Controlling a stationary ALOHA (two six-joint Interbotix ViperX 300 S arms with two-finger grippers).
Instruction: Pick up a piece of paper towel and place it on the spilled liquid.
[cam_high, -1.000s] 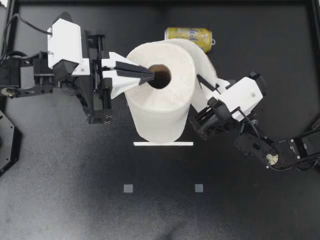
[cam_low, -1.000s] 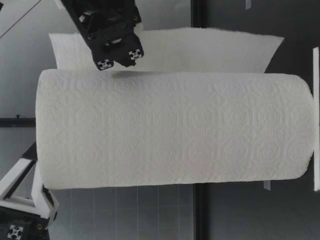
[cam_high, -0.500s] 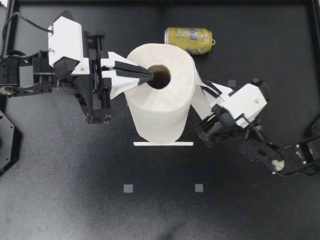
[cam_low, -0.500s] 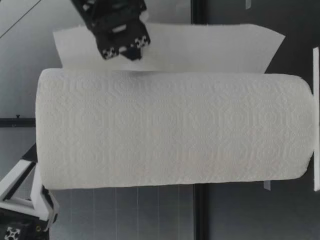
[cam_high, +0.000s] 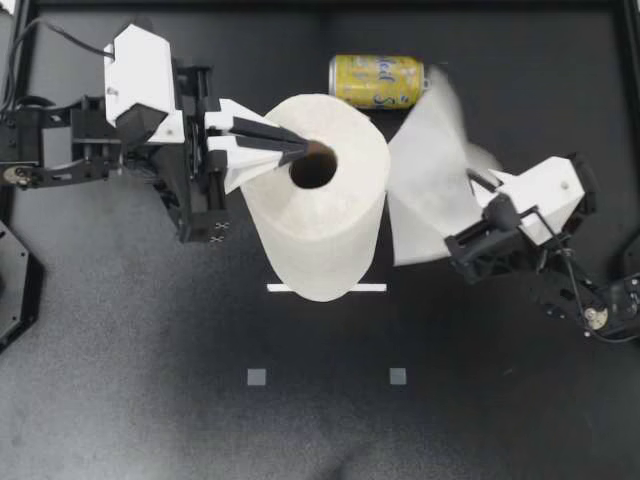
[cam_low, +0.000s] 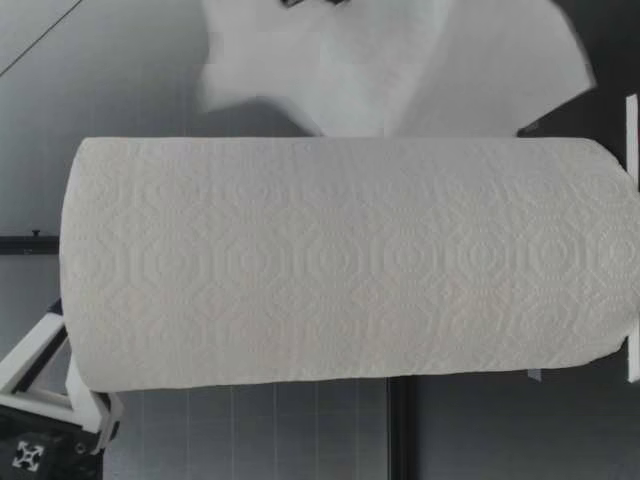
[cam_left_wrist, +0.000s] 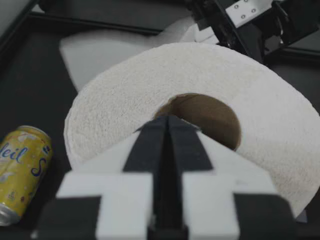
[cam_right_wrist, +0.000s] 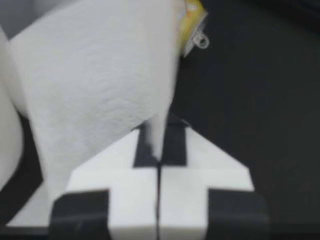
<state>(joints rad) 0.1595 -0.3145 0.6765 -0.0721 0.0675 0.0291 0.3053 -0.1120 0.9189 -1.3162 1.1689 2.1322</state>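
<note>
Fingers of right gripper (cam_high: 476, 184) clenched on paper towel sheet (cam_high: 425, 195), one edge pinched btwn the pads; right wrist view confirms. Sheet pos.: just beside roll (cam_high: 320, 215), on right arm's side. Its far corner is blurred, near yellow can (cam_high: 378, 80), which lies on its side. Sheet attached to roll or not: cannot tell. Left gripper (cam_high: 297, 150): fingers pressed together, nothing btwn them, tips at rim of roll's cardboard core. Roll stands upright on black table.
</note>
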